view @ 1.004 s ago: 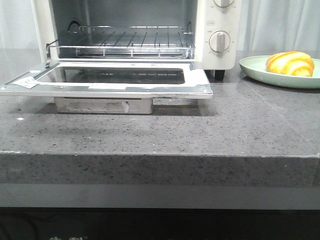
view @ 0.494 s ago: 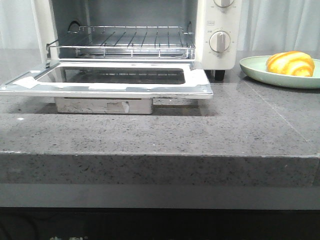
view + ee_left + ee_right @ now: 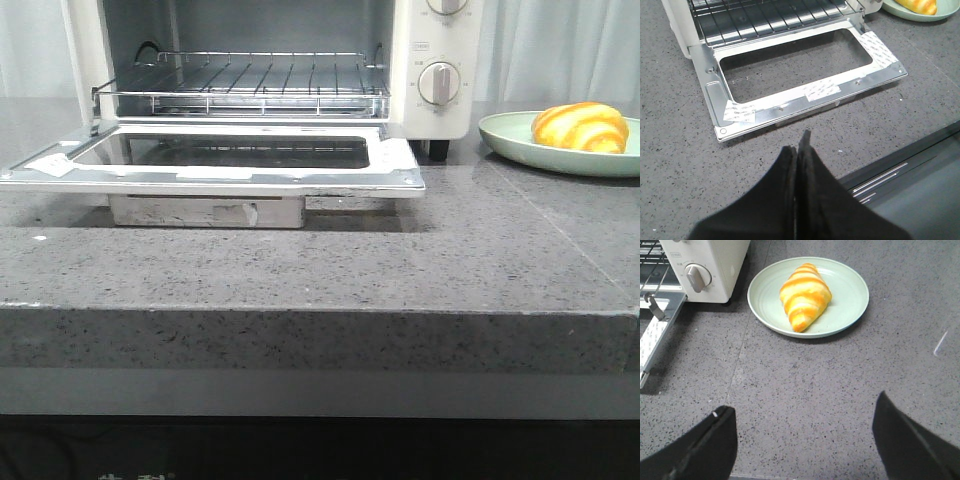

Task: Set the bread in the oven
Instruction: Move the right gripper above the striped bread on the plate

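Observation:
The bread (image 3: 580, 126), a golden-orange striped croissant, lies on a pale green plate (image 3: 510, 135) at the right; it also shows in the right wrist view (image 3: 805, 296). The cream-white oven (image 3: 430, 110) stands at the back left with its glass door (image 3: 230, 172) dropped open and its wire rack (image 3: 250, 85) showing. My right gripper (image 3: 805, 435) is open and empty above the counter, well short of the plate (image 3: 850, 300). My left gripper (image 3: 799, 150) is shut and empty, in front of the open door (image 3: 805, 95). Neither gripper shows in the front view.
The grey speckled counter (image 3: 320, 270) ends in a front edge (image 3: 320, 315) close to both grippers. The oven's knobs (image 3: 438, 82) face forward next to the plate. A grey curtain hangs behind.

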Robot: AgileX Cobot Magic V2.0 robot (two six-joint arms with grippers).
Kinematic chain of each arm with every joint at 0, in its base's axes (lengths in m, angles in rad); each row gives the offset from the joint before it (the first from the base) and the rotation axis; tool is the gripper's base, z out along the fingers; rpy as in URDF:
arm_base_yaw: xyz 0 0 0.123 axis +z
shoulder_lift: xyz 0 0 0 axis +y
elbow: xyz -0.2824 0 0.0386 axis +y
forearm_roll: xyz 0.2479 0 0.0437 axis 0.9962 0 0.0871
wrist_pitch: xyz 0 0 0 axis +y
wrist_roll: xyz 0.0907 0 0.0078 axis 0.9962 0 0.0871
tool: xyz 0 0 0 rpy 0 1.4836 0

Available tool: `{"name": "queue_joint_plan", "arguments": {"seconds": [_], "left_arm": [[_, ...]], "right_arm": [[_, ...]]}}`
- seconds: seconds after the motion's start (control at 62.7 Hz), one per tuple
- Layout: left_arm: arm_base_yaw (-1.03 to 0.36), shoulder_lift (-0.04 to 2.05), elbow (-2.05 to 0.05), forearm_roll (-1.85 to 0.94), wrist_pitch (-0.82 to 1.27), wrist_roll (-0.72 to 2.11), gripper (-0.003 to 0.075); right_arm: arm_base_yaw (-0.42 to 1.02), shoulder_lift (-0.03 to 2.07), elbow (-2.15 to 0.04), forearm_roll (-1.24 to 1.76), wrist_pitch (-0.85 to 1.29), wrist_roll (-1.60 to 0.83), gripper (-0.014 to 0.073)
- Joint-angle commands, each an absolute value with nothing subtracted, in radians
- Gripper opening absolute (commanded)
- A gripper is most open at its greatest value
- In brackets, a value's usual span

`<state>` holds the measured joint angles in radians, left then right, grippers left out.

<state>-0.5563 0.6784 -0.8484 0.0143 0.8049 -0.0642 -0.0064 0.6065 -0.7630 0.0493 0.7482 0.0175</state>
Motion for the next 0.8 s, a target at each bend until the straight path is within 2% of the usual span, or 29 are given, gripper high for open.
{"name": "queue_joint_plan", "arguments": {"seconds": [0.0, 0.223, 0.606, 0.781], "left_arm": [[-0.554, 0.676, -0.875, 0.012, 0.743, -0.074, -0.0018], [-0.554, 0.676, -0.875, 0.012, 0.743, -0.074, -0.0018], [-0.554, 0.676, -0.875, 0.012, 0.743, -0.074, -0.0018], [-0.554, 0.676, -0.875, 0.012, 0.743, -0.074, -0.0018]], "right_arm": [[-0.012, 0.690, -0.849, 0.056, 0.729, 0.007, 0.0573], [-0.012, 0.984, -1.075, 0.086, 0.868, 0.008, 0.0573], [-0.012, 1.459, -1.421, 0.082, 0.972, 0.008, 0.0571], [-0.012, 1.614, -1.543, 0.062, 0.996, 0.015, 0.0503]]}}
